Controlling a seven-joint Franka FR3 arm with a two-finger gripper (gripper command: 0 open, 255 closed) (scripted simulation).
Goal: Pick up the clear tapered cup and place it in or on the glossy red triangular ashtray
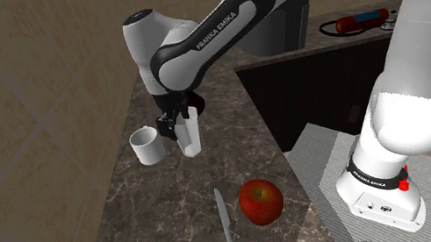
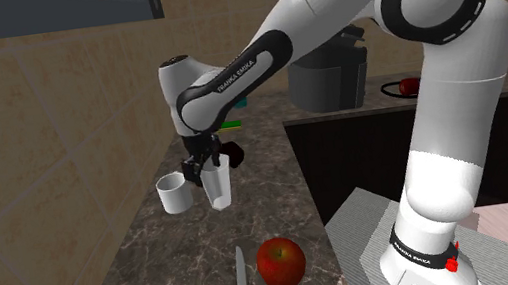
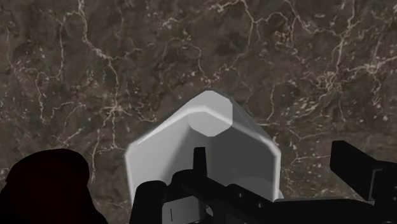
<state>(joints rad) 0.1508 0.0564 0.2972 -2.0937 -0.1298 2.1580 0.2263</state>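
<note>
Two black fingers (image 1: 172,129): how do they stand? (student)
Open astride the wall of the pale tapered cup (image 1: 190,136), one inside and one outside, not pinching it; the cup stands upright on the counter. (tutor)
Where is the cup? (student)
On the dark marbled surface (image 1: 157,214). A white mug (image 1: 147,146) stands just beside it, toward the shoulder view's left. Lower in that view, a red apple (image 1: 260,201) lies beside a grey knife (image 1: 225,229). (tutor)
</note>
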